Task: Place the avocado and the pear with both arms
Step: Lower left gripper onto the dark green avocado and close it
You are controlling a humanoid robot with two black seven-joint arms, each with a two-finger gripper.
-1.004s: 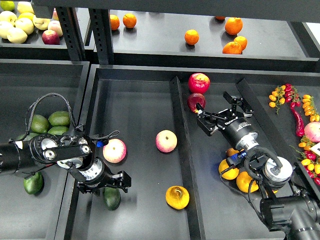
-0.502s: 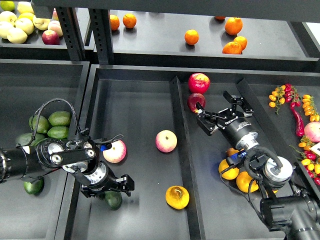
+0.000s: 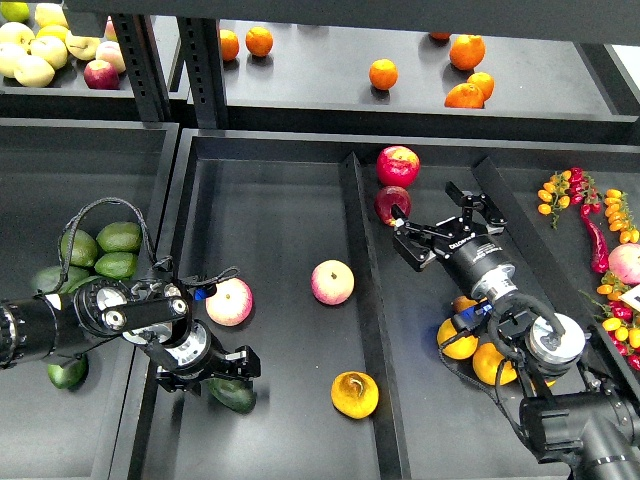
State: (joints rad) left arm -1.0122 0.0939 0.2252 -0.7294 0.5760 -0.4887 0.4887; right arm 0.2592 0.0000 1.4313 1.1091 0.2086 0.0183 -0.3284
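left tool (image 3: 226,374) over avocado (image 3: 234,394), fingers open, not clamped on it | right tool (image 3: 438,222) hovering with fingers apart beside red apple (image 3: 391,203) | pear (image 3: 355,394) lying apart

Dark green avocado (image 3: 233,393), golden-orange pear (image 3: 355,394)

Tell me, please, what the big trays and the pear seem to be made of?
The trays look like matte black sheet metal or hard plastic: flat floors, thin straight rims, dull reflections; which one is unclear. The pear has a glossy orange-yellow skin with a brownish blotch; real fruit or a plastic replica, the view cannot settle.
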